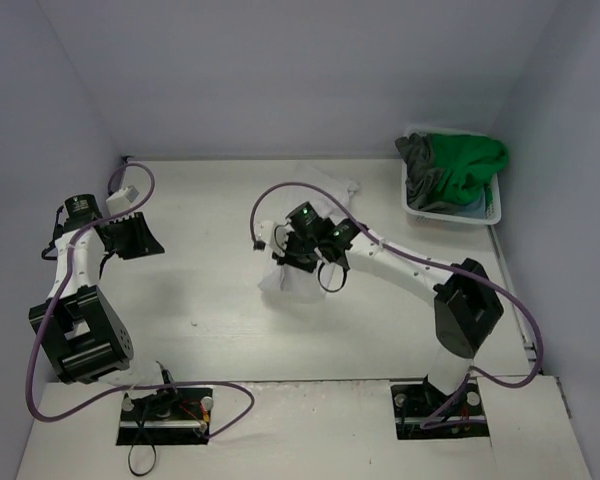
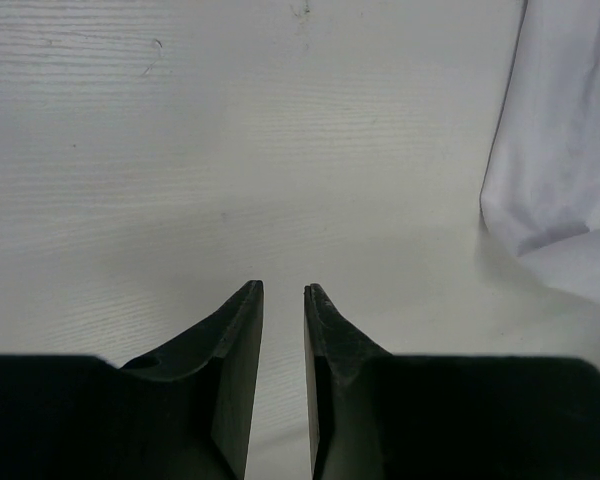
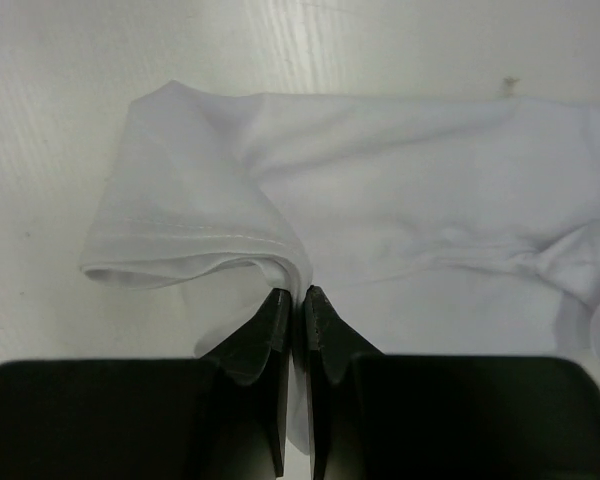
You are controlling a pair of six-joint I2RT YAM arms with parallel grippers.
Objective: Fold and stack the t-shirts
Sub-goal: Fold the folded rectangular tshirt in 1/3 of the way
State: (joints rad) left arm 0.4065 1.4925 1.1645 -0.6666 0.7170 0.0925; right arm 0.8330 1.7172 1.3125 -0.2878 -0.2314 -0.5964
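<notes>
A white t-shirt (image 1: pixel 285 280) lies crumpled on the middle of the table, partly under my right arm. My right gripper (image 1: pixel 288 262) is shut on a fold of its hemmed edge (image 3: pixel 297 292), and the cloth (image 3: pixel 400 190) spreads out beyond the fingers. At the left, my left gripper (image 1: pixel 156 248) hangs over bare table. Its jaws (image 2: pixel 283 287) stand a narrow gap apart with nothing between them, and an edge of the white t-shirt (image 2: pixel 560 150) shows on its right. A bright green t-shirt (image 1: pixel 470 160), a dark grey one (image 1: pixel 416 152) and a light blue one (image 1: pixel 477 208) lie piled in the basket.
The white plastic laundry basket (image 1: pixel 492 215) stands at the back right against the wall. Pale walls close in the table on the left, back and right. Purple cables loop off both arms.
</notes>
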